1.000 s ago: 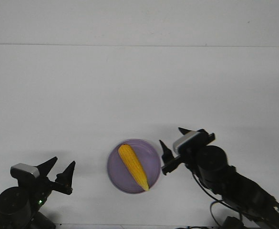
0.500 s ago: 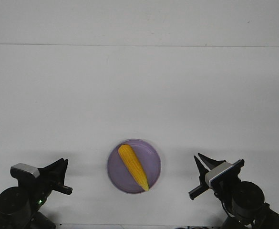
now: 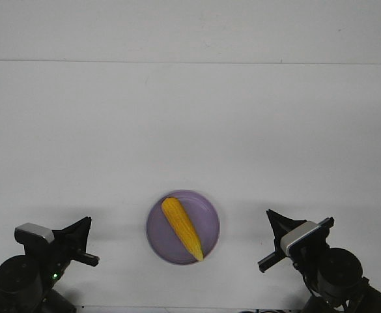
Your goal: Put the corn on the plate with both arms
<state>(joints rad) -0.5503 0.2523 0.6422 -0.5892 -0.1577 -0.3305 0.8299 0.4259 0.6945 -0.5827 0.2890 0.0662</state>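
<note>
The yellow-orange corn (image 3: 182, 228) lies diagonally on the lavender plate (image 3: 161, 240) at the near middle of the table, its paler tip pointing toward the near right rim. My left gripper (image 3: 85, 223) is well above the table at the near left, well apart from the plate, with its fingers together and nothing in it. My right gripper (image 3: 272, 216) is well above the table at the near right, apart from the plate, with its fingers together and nothing in it.
The white table (image 3: 190, 130) stretches back to a far edge line. Nothing else stands on it.
My right arm has pulled back from beside the plate to the near right corner and closed its fingers. My left gripper has closed. The corn and plate have not moved.
</note>
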